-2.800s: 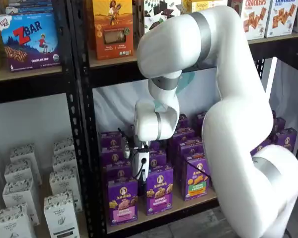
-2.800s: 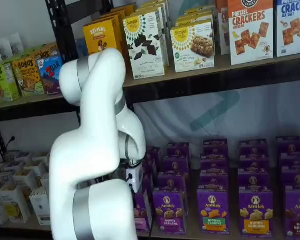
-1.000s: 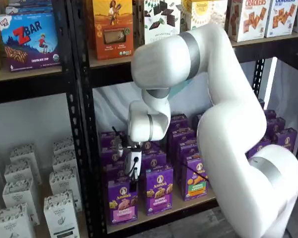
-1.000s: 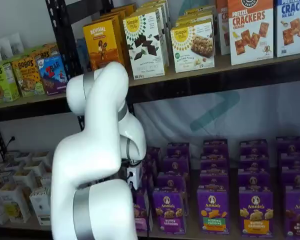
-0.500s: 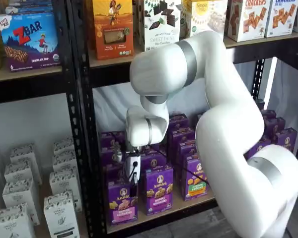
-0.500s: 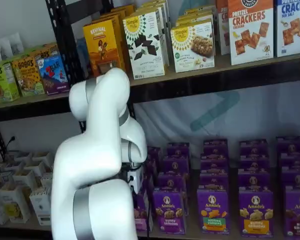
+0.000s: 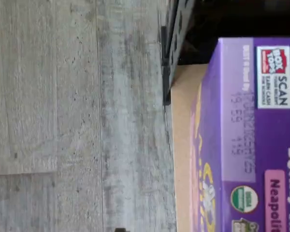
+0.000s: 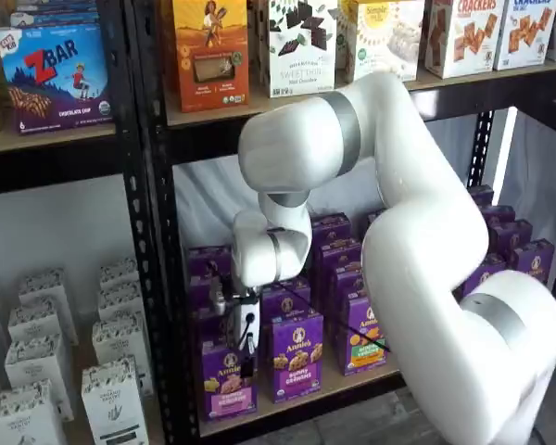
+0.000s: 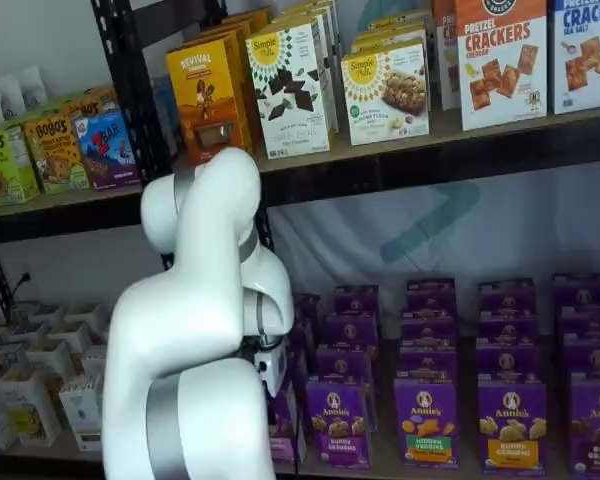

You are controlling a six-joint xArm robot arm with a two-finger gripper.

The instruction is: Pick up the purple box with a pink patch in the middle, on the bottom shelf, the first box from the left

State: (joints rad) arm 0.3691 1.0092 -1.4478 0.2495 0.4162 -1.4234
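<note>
The purple box with the pink band stands upright at the front left of the bottom shelf. My gripper hangs straight above its right top edge, white body down and close to the carton. The black fingers show as one dark bit with no plain gap. In a shelf view the gripper is half hidden by my arm, and only a sliver of the purple box shows. The wrist view shows the purple box top from close above, with its pink patch, on the tan bottom shelf.
A same carton with a purple band stands right of the target, then one with a green band. More purple cartons are behind. A black perforated upright stands just left. White cartons fill the left bay. Grey plank floor lies below.
My arm has swung left and lowered. The gripper has come down to just over the pink-band carton.
</note>
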